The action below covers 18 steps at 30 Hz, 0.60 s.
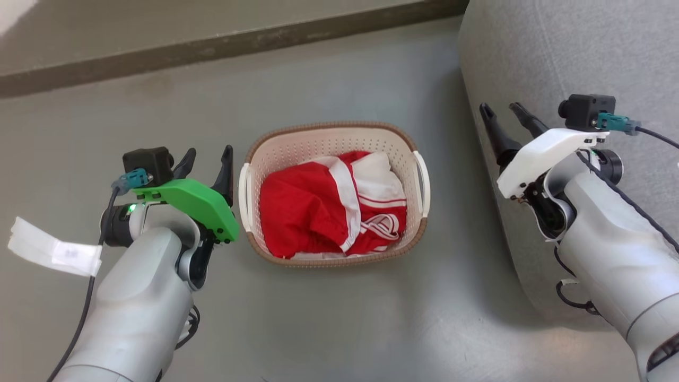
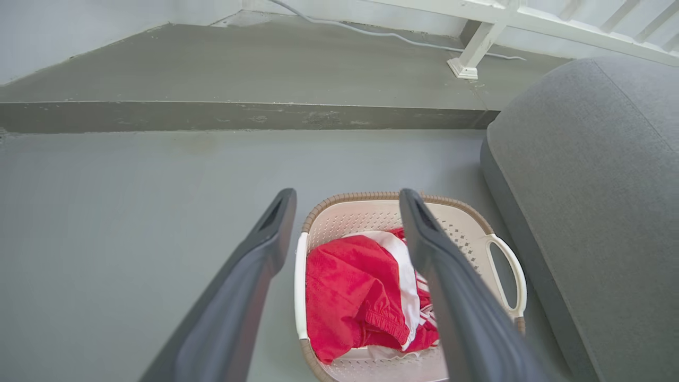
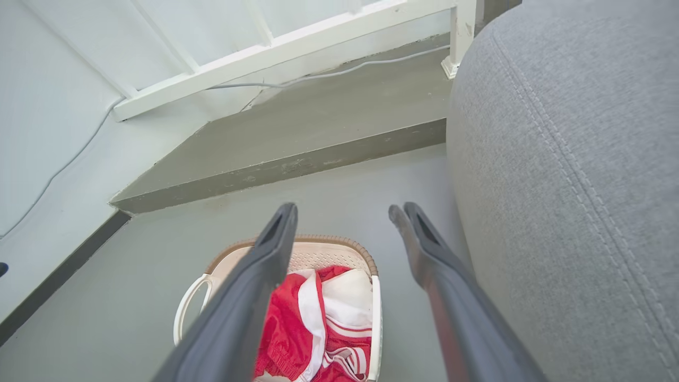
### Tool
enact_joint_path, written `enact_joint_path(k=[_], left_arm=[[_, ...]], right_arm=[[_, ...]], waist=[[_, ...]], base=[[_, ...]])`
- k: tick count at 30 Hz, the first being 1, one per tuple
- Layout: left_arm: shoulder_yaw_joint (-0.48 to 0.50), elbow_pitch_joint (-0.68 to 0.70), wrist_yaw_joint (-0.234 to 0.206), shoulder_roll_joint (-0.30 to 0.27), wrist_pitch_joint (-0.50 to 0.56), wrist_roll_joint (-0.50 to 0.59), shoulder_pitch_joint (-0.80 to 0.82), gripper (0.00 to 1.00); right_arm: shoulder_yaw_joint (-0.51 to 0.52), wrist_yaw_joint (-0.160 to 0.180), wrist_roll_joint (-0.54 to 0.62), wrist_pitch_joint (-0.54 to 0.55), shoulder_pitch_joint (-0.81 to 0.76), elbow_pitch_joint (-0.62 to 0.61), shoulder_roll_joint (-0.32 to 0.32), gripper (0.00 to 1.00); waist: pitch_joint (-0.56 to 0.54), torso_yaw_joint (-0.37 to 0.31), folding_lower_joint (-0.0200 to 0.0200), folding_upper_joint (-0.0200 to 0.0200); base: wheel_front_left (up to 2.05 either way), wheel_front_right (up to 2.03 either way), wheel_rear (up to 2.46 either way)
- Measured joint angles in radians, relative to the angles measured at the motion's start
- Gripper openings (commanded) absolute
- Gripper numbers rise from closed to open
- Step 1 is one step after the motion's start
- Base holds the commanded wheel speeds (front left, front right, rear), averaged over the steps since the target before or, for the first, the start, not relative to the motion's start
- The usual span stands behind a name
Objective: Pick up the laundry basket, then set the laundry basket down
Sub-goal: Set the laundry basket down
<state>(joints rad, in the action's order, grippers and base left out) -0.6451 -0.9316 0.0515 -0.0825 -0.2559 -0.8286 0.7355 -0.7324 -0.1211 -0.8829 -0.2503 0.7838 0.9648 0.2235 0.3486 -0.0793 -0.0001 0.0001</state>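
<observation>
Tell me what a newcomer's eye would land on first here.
The bright red and white garment bunched in the laundry basket at centre stands out first. The left gripper, open with a green cover, sits beside the basket's left side; the right gripper, open, hangs by a grey cushion.

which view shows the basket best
Head view: the whole basket shows from above, rim and both handles visible. In each wrist view a tool finger crosses it and the bottom edge cuts off its near end.
</observation>
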Motion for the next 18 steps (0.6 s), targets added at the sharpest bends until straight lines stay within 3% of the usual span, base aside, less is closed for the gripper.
enact_joint_path(k=[18], left_arm=[[0.135, 0.228, -0.032, -0.024, 0.000, 0.136, -0.135, 1.00]], right_arm=[[0.175, 0.046, 0.136, 0.000, -0.157, -0.221, 0.034, 1.00]], waist=[[-0.152, 0.004, 0.0000, 0.0000]], base=[[0.00, 0.00, 0.00]])
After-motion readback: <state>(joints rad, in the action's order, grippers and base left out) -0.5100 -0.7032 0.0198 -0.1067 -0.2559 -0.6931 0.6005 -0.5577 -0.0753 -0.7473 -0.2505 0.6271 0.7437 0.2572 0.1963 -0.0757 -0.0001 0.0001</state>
